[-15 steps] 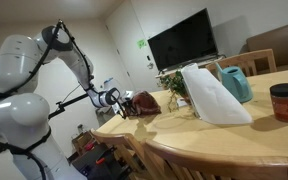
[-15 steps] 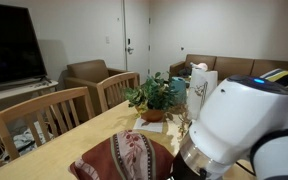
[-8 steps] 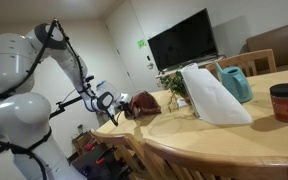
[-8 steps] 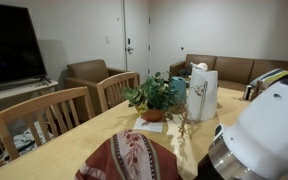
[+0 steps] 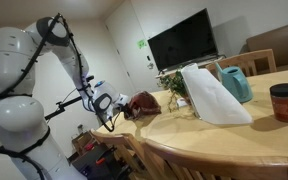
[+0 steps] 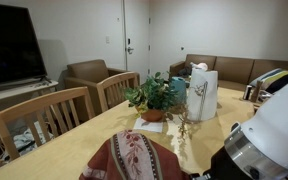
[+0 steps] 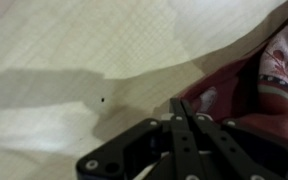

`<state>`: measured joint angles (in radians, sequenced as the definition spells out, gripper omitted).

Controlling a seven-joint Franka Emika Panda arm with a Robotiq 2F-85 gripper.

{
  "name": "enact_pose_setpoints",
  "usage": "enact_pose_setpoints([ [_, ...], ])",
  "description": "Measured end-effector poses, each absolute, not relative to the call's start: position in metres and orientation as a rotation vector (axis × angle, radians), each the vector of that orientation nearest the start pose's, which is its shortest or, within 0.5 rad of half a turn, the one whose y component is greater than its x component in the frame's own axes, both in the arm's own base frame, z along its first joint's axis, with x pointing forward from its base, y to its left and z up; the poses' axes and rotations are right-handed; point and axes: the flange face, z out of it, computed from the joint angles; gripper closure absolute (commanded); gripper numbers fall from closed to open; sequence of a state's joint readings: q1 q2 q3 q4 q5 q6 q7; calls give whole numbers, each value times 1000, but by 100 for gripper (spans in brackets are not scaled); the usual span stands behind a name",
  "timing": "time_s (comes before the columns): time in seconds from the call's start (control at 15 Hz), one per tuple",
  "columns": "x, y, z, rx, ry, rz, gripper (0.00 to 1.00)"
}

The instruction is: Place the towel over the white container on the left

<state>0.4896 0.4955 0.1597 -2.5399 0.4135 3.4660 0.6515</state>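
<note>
The dark red towel (image 5: 144, 102) lies humped up at the table's near-left end, and its patterned top shows in an exterior view (image 6: 134, 158). The white container shows in both exterior views. My gripper (image 5: 108, 101) hangs over the table, with its fingertips at the towel's edge. In the wrist view the gripper (image 7: 178, 104) has its two fingers pressed together with the towel's edge between them. The towel (image 7: 274, 70) fills that view's right side, just past the fingertips, over bare wooden table (image 7: 74, 70).
On the table stand a green plant (image 5: 172, 82), a big white slanted object (image 5: 212, 95), a teal jug (image 5: 236, 82) and a dark red jar (image 5: 284, 102). Wooden chairs (image 6: 44, 120) line the table's sides. The robot's body (image 6: 269, 140) blocks an exterior view's right.
The shut gripper is still at the towel's edge. The towel has shifted a little. The robot's body has slid further right in an exterior view.
</note>
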Motion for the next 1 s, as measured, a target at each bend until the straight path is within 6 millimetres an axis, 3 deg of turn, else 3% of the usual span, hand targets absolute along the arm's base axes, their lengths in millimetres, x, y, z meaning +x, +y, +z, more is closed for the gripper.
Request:
enact_pose_setpoints([
  [0.67,423,209,149,-2649,710,-374,99],
  [1.0,414,209,122,-2677,660,-238,99],
])
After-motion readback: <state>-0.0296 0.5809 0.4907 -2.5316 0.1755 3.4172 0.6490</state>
